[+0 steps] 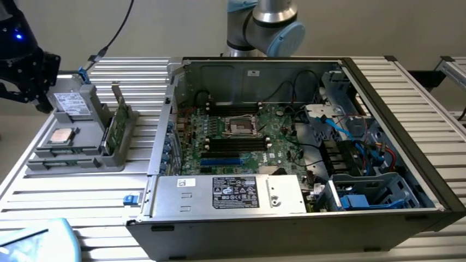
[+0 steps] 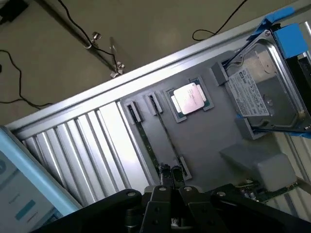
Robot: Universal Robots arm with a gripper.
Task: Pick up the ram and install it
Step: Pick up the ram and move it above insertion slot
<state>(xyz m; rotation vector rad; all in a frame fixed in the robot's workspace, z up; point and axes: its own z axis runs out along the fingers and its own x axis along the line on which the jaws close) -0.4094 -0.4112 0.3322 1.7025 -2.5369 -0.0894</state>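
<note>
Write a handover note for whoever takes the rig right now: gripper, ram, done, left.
Gripper: hovers over the gray tray, which sits on the exterior view's left of the open PC case. It is nearest the ram.
Ram: on edge in its tray slot, beside the processor chip, not lifted.
Done: gripper is positioned above the tray, nothing more.
Left: pick up the ram and install it on the motherboard.

The gripper [image 2: 171,191] hangs over the grey tray [image 2: 209,138] (processor chip [image 2: 190,98] and hard drive [image 2: 262,92] seated), near the ram [image 2: 147,143].
</note>
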